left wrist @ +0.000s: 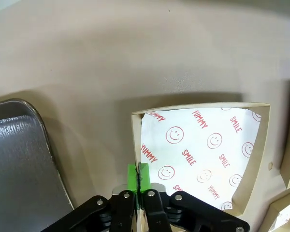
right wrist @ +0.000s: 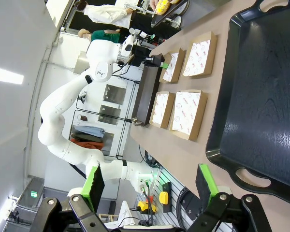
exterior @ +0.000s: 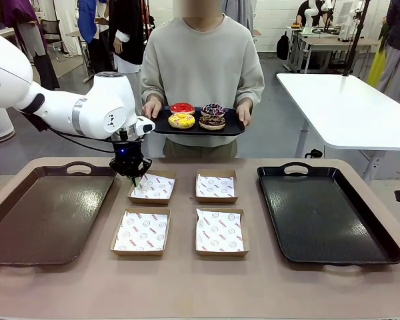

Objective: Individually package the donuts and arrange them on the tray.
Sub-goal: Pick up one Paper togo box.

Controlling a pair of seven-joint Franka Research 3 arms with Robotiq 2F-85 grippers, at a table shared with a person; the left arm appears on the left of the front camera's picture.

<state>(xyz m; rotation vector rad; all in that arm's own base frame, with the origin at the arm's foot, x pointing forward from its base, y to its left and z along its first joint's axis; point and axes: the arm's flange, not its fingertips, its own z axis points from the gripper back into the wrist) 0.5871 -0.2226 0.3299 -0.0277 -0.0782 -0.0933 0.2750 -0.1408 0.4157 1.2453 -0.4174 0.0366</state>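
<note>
Nearest me, the table's (exterior: 187, 293) front edge is bare. At the left of the front view lies the brown tray (exterior: 33, 227), presumably where packed boxes go. Just right of it, my left gripper (exterior: 137, 181) hangs at the far-left box (exterior: 153, 189). In its wrist view the green pads (left wrist: 132, 176) are pressed together right on that box's wall (left wrist: 134, 140); they nip the cardboard, and I judge it is picking up the box.

At upper centre the person's hands hold a small black tray (exterior: 230, 127) with all four donuts (exterior: 197, 115) on it, none packed yet. The big black tray (exterior: 327, 213) waits at right. My right gripper (right wrist: 151, 180) idles with jaws wide, holding nothing.
</note>
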